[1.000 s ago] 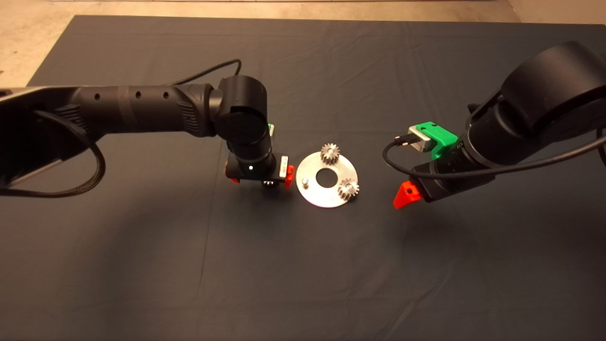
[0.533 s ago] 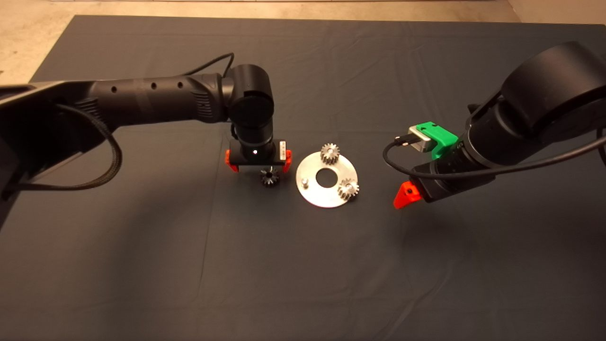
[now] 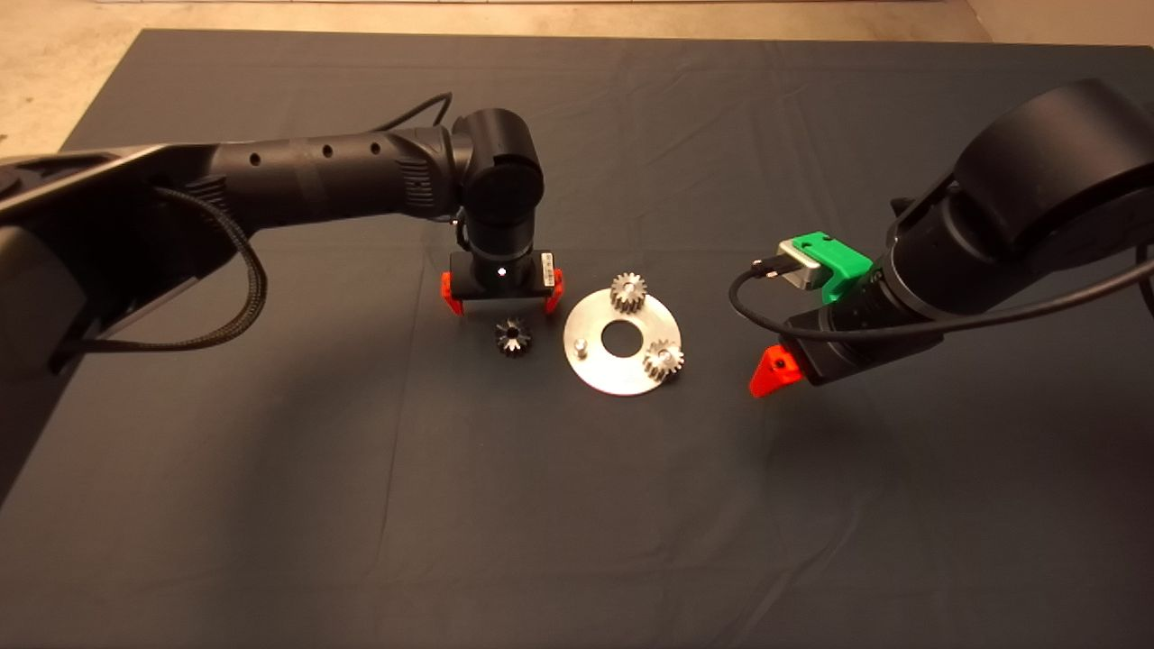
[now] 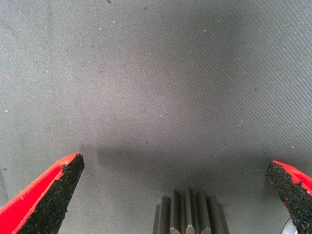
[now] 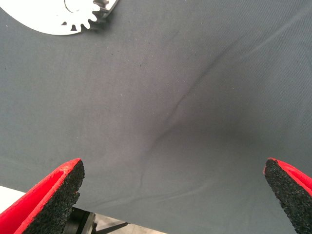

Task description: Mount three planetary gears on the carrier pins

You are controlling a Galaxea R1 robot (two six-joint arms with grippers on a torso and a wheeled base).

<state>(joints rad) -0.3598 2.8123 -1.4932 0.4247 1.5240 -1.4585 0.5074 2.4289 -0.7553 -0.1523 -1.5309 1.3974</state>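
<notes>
A flat silver disc [image 3: 622, 371] lies mid-mat. Two planetary gears [image 3: 628, 291] [image 3: 664, 359] sit on carrier pins at its far and right rim. One carrier pin [image 3: 581, 344] on its left side stands bare. A third gear [image 3: 512, 337] lies loose on the mat just left of the disc. My left gripper [image 3: 501, 305] hovers open just beyond that gear, apart from it. In the left wrist view the gear [image 4: 187, 217] shows low between the spread fingers [image 4: 46, 197]. My right gripper [image 5: 174, 166] hangs open and empty right of the disc [image 5: 46, 22].
The dark mat [image 3: 577, 505] is wrinkled, with a crease [image 5: 170, 117] under the right gripper. A bare floor strip [image 3: 54, 72] runs past the mat's far left corner. The right arm's cable [image 3: 748, 315] loops toward the disc.
The left gripper has drawn back from over the loose gear toward the mat's far side and turned. The gear now lies uncovered on the mat. The right arm has not moved.
</notes>
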